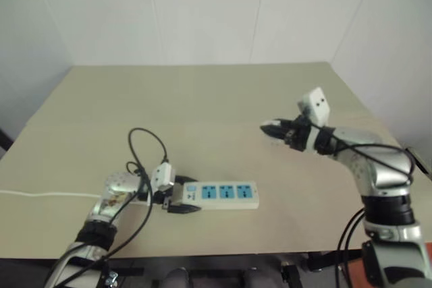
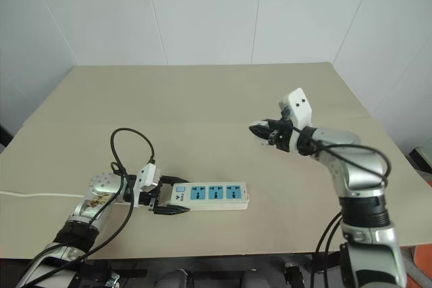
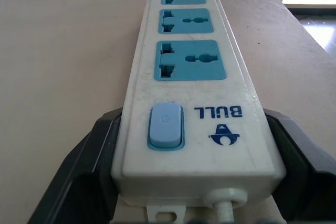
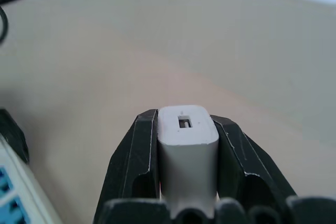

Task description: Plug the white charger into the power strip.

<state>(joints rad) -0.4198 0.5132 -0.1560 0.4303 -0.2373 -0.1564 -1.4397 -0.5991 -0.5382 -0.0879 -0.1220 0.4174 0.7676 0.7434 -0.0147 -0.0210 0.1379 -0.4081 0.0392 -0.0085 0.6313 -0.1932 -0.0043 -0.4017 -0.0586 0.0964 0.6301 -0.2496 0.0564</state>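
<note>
On the beige worktop (image 1: pixel 223 99) the power strip (image 1: pixel 223 194) lies lengthwise left to right, its left end clamped by the left gripper (image 1: pixel 177 202). The right gripper (image 4: pixel 185 145), clamped on the white charger (image 4: pixel 187 145), hovers up to the strip's right, well apart.

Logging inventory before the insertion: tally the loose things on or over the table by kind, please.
Long flat white power strip with three blue sockets: 1
Small white cube-shaped charger, pinched in the right gripper: 1
Total: 2
</note>
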